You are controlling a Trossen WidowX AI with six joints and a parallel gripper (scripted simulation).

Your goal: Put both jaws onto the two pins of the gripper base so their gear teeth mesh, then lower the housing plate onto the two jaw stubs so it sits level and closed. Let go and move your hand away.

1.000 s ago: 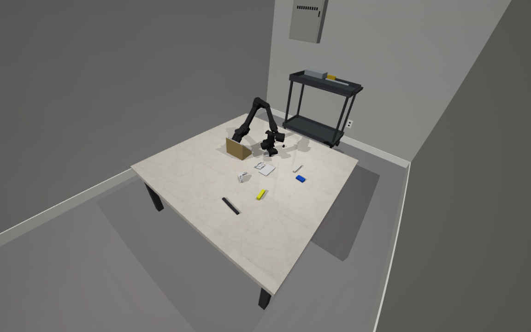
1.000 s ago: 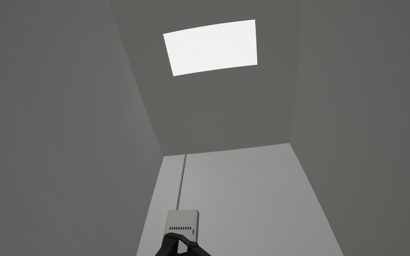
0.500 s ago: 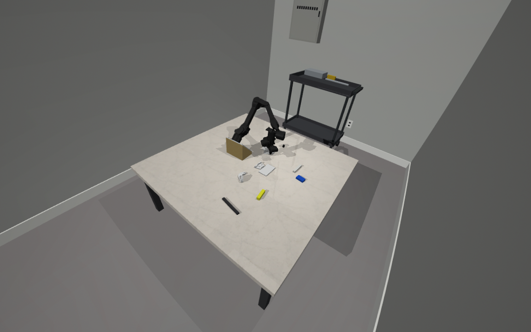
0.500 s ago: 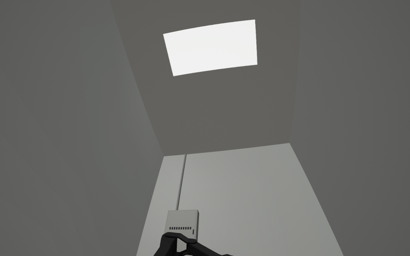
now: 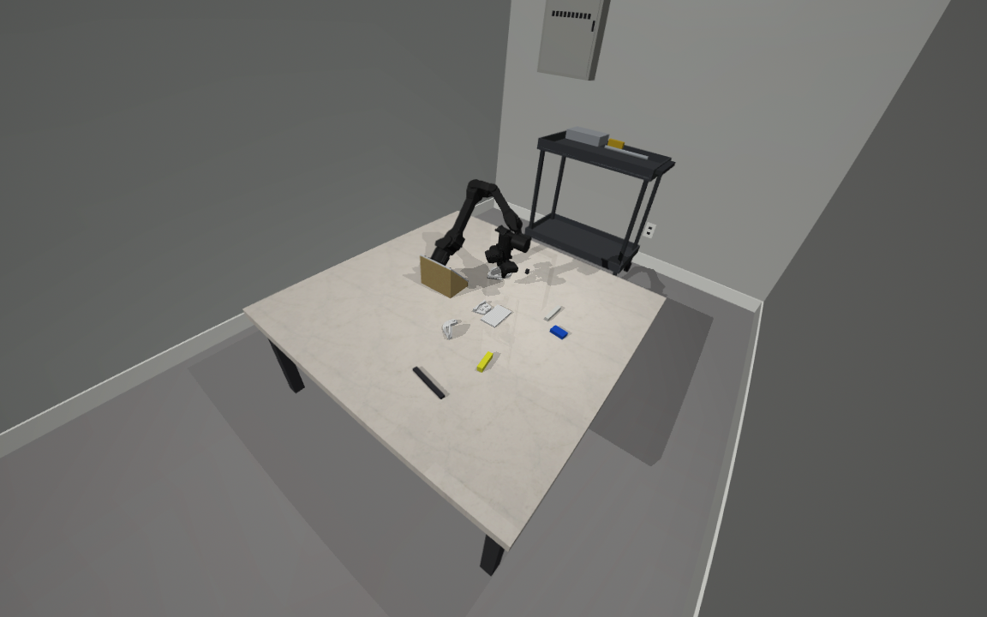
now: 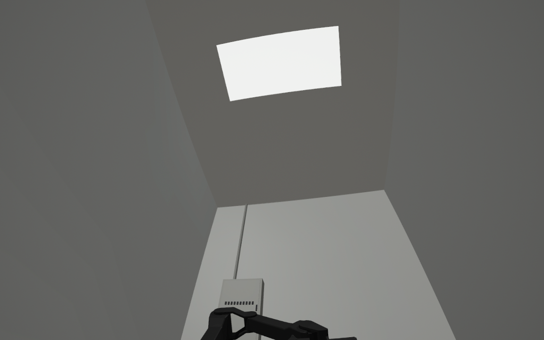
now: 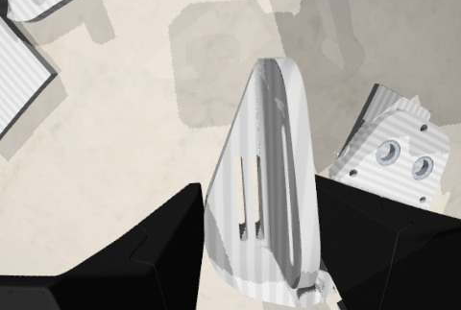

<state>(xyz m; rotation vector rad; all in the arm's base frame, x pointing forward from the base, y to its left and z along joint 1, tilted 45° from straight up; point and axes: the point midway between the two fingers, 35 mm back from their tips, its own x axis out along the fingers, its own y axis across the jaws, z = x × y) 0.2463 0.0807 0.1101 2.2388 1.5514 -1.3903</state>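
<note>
My gripper [image 5: 507,274] [image 7: 249,189] is shut on one white jaw, a ribbed, pointed part with slots [image 7: 247,262]. The jaw stands between the black fingertips, tip towards the top of the wrist view, apparently above the table. The housing plate [image 7: 408,132], white with two ringed holes, lies right of the fingers, partly hidden by the right one. The white gripper base [image 5: 497,315] [image 7: 19,84] lies at the wrist view's left edge, cut off; one round pin shows on it. The other jaw [image 5: 449,329] lies farther out on the table, away from the gripper.
A tan wedge-shaped block [image 5: 438,278] stands near the arm's foot. A blue block [image 5: 559,332], a yellow block [image 5: 485,361], a black bar [image 5: 427,381] and a thin grey bar [image 5: 553,313] lie on the table [image 5: 359,307]. A dark cart [image 5: 593,242] stands behind it.
</note>
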